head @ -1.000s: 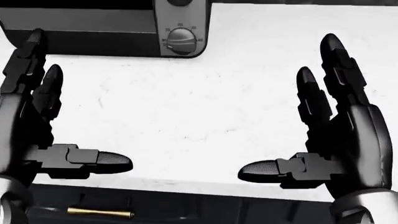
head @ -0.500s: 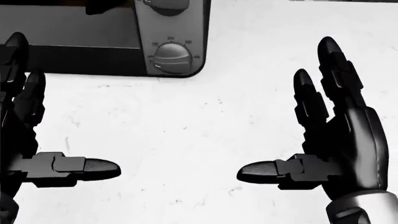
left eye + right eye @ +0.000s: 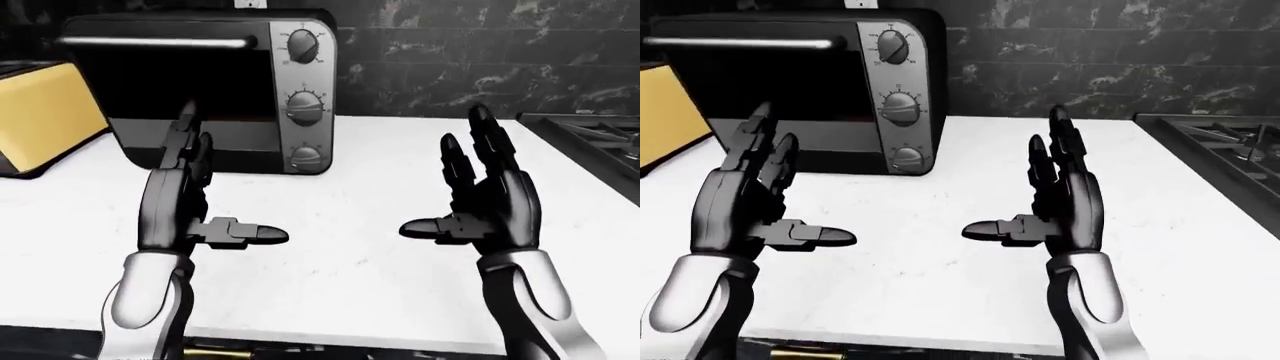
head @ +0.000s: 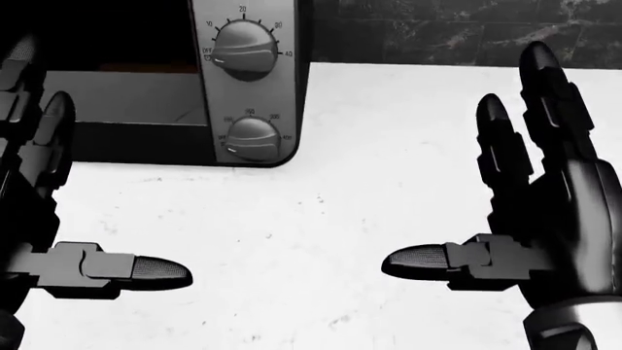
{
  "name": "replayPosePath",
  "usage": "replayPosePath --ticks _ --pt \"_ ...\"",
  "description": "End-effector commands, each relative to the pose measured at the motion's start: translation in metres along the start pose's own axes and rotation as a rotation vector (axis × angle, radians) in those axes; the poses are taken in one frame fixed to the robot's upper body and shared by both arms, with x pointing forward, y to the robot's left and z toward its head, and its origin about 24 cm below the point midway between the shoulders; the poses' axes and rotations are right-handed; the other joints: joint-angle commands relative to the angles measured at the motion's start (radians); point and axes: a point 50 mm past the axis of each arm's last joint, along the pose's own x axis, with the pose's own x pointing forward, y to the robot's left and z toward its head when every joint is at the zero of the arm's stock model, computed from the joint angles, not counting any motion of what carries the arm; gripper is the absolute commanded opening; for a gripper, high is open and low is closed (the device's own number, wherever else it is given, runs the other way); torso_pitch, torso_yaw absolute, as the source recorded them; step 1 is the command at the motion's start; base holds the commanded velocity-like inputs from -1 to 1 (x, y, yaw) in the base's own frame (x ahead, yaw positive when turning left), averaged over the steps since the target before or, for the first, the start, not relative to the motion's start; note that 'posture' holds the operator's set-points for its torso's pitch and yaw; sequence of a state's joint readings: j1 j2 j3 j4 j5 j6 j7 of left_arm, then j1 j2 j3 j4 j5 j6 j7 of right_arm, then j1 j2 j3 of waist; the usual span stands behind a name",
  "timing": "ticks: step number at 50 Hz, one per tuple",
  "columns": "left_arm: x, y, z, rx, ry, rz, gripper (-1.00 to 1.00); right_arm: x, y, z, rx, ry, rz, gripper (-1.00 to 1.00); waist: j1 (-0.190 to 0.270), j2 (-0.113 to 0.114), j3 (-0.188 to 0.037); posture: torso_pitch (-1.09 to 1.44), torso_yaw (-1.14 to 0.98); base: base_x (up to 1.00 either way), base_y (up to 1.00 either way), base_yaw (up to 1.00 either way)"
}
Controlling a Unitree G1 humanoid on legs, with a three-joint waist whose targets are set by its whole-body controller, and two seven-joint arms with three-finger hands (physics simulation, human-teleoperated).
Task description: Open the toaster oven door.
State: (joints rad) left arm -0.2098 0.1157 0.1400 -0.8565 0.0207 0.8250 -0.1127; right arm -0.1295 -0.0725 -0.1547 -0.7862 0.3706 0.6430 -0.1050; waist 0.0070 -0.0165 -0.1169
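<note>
Both of my robot hands hang spread and empty over the white tabletop (image 3: 350,270), left robot hand (image 3: 190,206) just short of the toaster oven (image 3: 200,90), right robot hand (image 3: 480,202) well apart from it. Its door (image 3: 165,94) looks closed, handle bar (image 3: 155,43) along the top. Reaching low, I risk pushing the glass or nudging the knobs (image 3: 304,107) instead of hooking that bar; a hard tug could drag the whole oven.

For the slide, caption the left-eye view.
Both open hands, left hand and right hand, hover over the white counter facing the closed toaster oven.
</note>
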Motion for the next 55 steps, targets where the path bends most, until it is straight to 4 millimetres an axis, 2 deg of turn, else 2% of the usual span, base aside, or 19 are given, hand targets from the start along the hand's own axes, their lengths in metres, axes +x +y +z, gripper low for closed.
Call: replayPosePath --ticks 1,10,16,39,44,50,55 --pt "-0.001 0.000 0.013 0.010 -0.080 0.003 1.00 -0.001 0.003 0.012 -0.002 -0.074 0.018 1.00 0.000 0.002 -0.018 -0.22 0.00 0.00 0.00 0.00" --pt "0.000 -0.001 0.013 0.009 -0.080 0.000 1.00 0.000 0.002 0.009 0.003 -0.072 0.014 1.00 0.001 0.004 -0.107 -0.31 0.00 0.00 0.00 0.00" --pt "0.000 -0.001 0.015 0.010 -0.081 -0.003 1.00 -0.001 0.003 0.010 0.004 -0.071 0.016 1.00 0.004 0.006 -0.148 -0.37 0.00 0.00 0.00 0.00" --pt "0.004 -0.003 0.017 0.024 -0.082 -0.015 1.00 -0.001 0.002 0.004 0.007 -0.065 0.015 1.00 0.020 0.009 -0.240 -0.60 0.00 0.00 0.00 0.00" --pt "0.010 -0.001 0.028 0.064 -0.096 -0.012 1.00 -0.002 0.002 0.004 0.008 -0.065 0.014 1.00 0.023 0.009 -0.260 -0.63 0.00 0.00 0.00 0.00" --pt "0.028 -0.002 0.056 0.179 -0.142 -0.014 1.00 -0.002 0.003 0.003 0.009 -0.063 0.014 1.00 0.026 0.006 -0.269 -0.63 0.00 0.00 0.00 0.00" --pt "0.051 0.003 0.063 0.338 -0.151 0.015 1.00 -0.001 0.003 0.004 0.008 -0.065 0.015 1.00 0.026 0.006 -0.275 -0.63 0.00 0.00 0.00 0.00"
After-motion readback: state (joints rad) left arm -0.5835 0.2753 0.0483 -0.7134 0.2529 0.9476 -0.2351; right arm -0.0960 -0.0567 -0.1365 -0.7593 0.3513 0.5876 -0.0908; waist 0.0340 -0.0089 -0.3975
